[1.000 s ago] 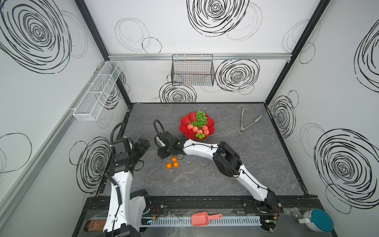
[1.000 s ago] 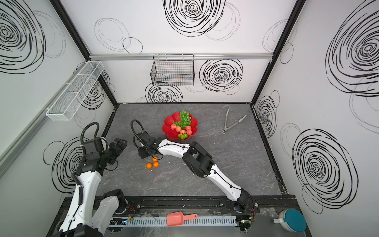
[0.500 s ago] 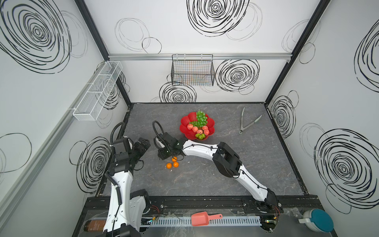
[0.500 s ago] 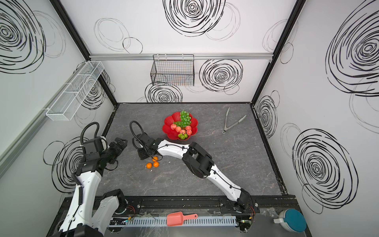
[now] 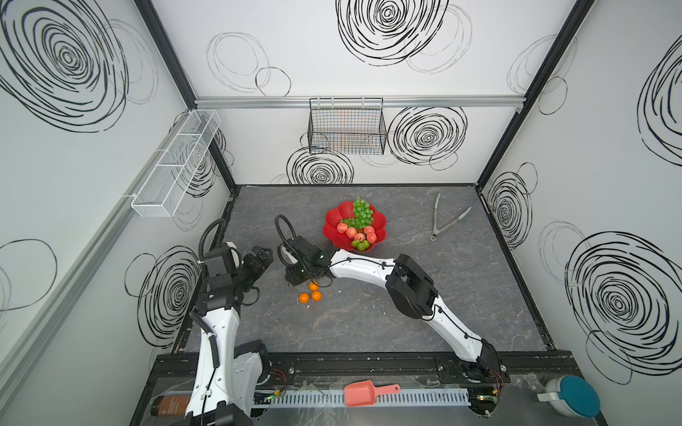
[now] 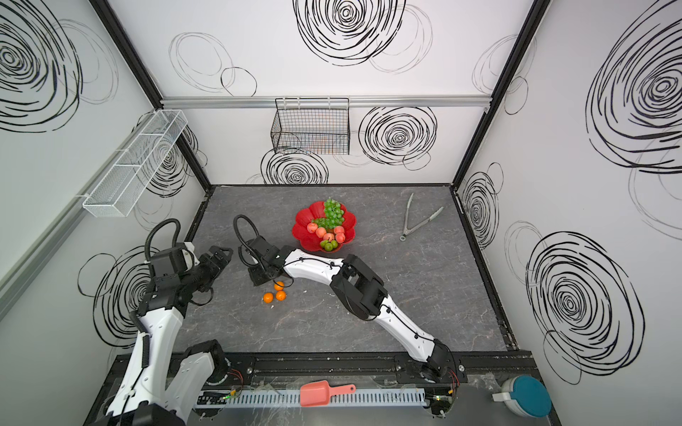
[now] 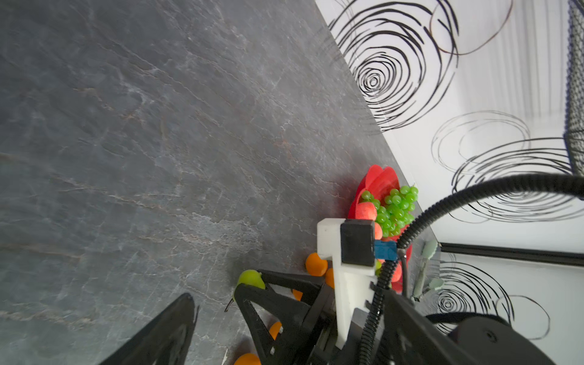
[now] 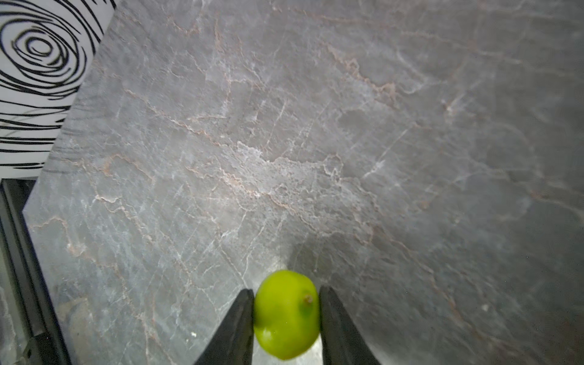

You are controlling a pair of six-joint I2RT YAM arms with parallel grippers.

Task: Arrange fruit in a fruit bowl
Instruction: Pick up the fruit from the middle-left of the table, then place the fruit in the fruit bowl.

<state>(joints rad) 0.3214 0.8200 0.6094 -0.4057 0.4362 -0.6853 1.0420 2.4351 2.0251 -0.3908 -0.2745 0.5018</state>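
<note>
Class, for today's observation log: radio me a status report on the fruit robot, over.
Right gripper shut on pear. Left gripper open, empty. Tangerines loose on table. Nothing blocking bowl.

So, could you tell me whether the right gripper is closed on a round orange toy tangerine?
No, the right gripper has its black fingers pressed against a small green toy pear.

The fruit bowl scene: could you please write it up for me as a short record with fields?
bowl: red fruit bowl at the back centre of the table
in bowl: grapes, peaches, pears
loose on table: several tangerines beside the right end effector
right end effector: closed on a green pear, fingers against both its sides
left end effector: open, empty
other: tongs lying to the right of the bowl
</note>
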